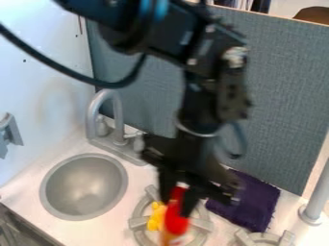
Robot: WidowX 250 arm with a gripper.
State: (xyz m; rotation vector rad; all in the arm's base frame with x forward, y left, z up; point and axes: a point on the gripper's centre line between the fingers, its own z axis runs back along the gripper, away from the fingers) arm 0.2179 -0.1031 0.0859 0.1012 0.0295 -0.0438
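Seemingly, downturned fingers point(191, 201) grip red bottle point(176, 218).

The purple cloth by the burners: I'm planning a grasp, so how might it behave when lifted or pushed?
The purple cloth looks thin and soft, so it would probably droop when lifted. Lying flat, it seems more apt to slide or bunch up than to roll.

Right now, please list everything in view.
Bottle-like object: 1, red, between jaws
Yellow object: 1, yellow, at a burner
Burners: 2, grey, bottom centre, bottom right
Cloth: 1, purple, behind right burner
Sink: 1, grey, left
Tap: 1, grey, behind sink
Wall fitting: 1, grey, left edge
Post: 1, grey, right edge
Panel: 1, blue-grey, back
Counter: 1, white, below
Brown object: 1, brown, top right
Wall: 1, white, left
Arm: 1, black, top to centre
Gripper: 1, black, lower centre
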